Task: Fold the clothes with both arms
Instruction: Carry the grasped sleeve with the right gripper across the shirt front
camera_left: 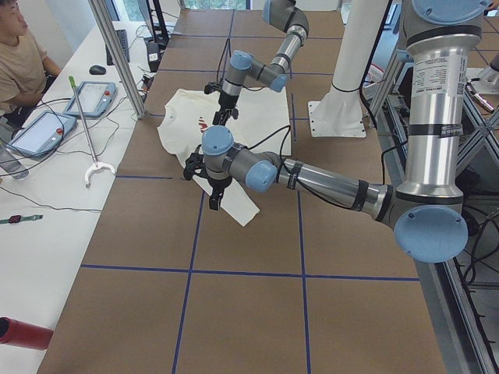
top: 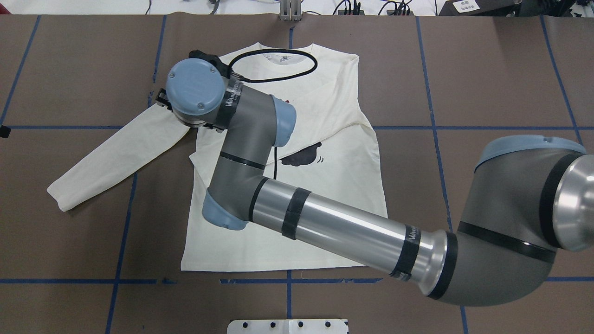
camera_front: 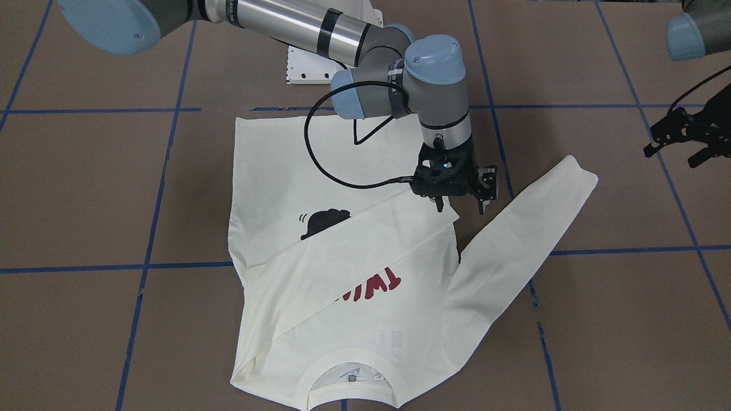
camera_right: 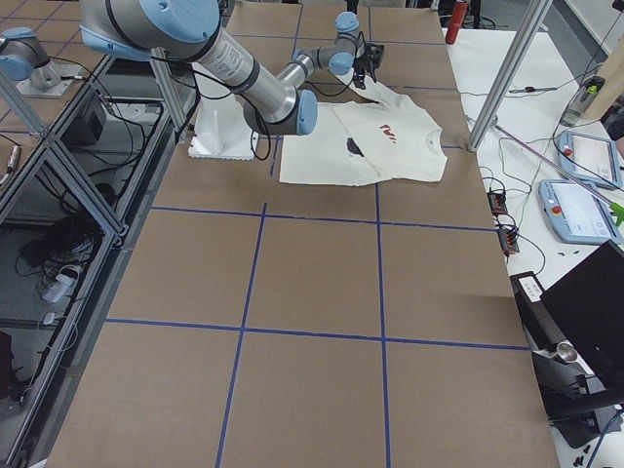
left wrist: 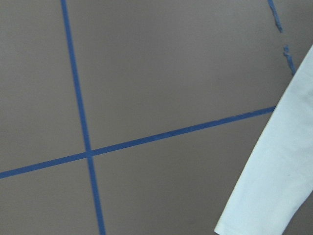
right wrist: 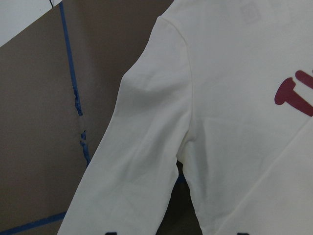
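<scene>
Right tool hangs empty, jaws apart, over the cuff of the folded sleeve lying across the cream T-shirt, flat on the worktop — that fold looks done. Left tool, also apart, hovers near the outstretched sleeve, likely next.

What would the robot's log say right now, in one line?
shirt: flat, one sleeve folded across front | right pincer: open, over that sleeve's end | left pincer: open, empty, off shirt

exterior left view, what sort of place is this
Probably a robotics lab workcell: a brown table gridded with blue tape, an operator seated at a white side bench with teach pendants, and an aluminium frame post.
</scene>
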Tool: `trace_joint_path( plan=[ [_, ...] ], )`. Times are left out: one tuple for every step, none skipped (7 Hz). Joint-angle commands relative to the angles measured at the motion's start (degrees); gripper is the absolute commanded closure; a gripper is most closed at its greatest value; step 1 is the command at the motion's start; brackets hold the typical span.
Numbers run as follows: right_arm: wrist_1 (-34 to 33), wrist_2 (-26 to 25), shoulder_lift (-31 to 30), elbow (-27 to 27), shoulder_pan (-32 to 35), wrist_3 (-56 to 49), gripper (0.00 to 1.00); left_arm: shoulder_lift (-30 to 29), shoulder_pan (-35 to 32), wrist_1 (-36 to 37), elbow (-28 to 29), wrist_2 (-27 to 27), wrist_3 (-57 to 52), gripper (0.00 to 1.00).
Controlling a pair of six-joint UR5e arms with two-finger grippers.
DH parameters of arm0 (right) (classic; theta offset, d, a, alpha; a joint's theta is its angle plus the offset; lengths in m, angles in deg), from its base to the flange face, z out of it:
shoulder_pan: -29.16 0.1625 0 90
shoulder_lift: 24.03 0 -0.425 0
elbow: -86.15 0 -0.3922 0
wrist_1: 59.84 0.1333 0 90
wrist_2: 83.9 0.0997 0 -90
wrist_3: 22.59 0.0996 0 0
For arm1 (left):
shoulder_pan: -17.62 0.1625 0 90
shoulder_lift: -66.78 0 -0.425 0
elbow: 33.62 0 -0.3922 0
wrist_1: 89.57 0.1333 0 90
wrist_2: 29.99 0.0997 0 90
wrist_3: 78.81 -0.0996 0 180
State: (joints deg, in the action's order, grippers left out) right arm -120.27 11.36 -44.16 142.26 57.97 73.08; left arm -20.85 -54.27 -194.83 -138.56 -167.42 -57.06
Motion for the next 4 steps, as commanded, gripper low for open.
trace_joint_path(
  plan=[
    [-0.48, 8.73, -14.16, 15.09, 6.56, -0.21, 0.01, 2.11, 2.01, -2.14, 4.11, -0.64, 3.12, 0.00],
    [-0.31, 15.76, -20.84, 21.17, 10.87, -0.65, 0.01, 2.11, 4.89, -4.58, 5.18, -0.64, 5.91, 0.00],
    [-0.22, 18.71, -25.87, 25.06, 13.78, -3.35, 0.01, 2.02, 7.88, -6.95, 7.02, -0.38, 9.68, 0.00],
    [-0.31, 18.47, -27.75, 25.80, 14.68, -7.82, 0.01, 1.59, 12.43, -9.50, 7.56, -0.03, 16.86, 0.01]
  ],
)
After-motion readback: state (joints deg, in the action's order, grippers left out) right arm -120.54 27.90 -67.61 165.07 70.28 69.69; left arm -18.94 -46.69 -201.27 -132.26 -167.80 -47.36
